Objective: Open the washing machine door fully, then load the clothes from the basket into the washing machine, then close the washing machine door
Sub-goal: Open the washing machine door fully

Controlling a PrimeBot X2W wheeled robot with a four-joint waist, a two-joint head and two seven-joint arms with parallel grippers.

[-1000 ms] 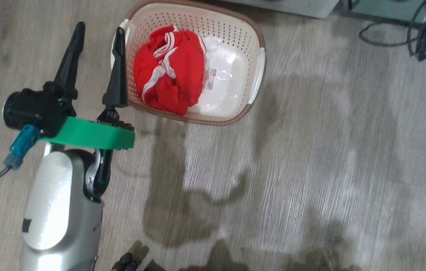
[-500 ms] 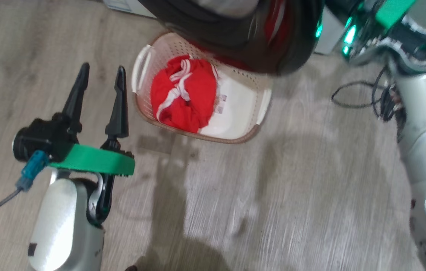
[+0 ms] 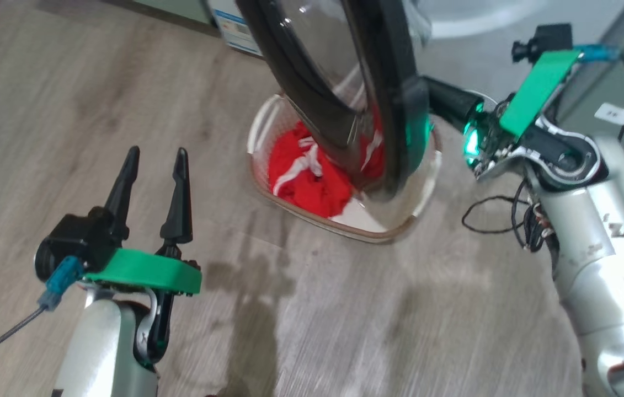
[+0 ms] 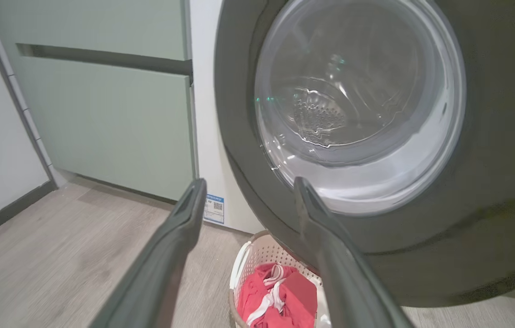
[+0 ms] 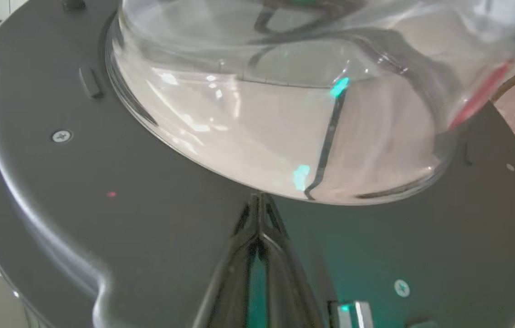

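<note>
Head view first: where is the washing machine door (image 3: 389, 110), and what does it hide? — Desk

It stands open, nearly edge-on, black rim and glass bowl (image 3: 323, 44) hanging over the basket (image 3: 339, 229) on the wood floor (image 3: 41, 110). The basket's far side is covered; the red clothes (image 3: 306, 182) lie inside, partly seen through the glass. The frame cuts off the door's top. — Photographer

And the grippers? — Desk

The left gripper (image 3: 158, 150) hovers at lower left, well apart from the basket, fingers spread and empty. The right gripper (image 5: 259, 200) is clenched, fingers pressed together; the right wrist view puts the tips at the door's dark inner face just under the bowl, contact hard to judge. In the head view they vanish behind the rim. — Photographer

The machine itself? — Desk

In the left wrist view the washing machine (image 4: 205, 136) is a white strip beside pale green cabinets (image 4: 102, 114), a blue label sticker (image 4: 214, 208) low on it. The door covers the rest of its front; a perforated patch (image 4: 318, 116) shows in the glass, too warped to identify — Photographer
</note>
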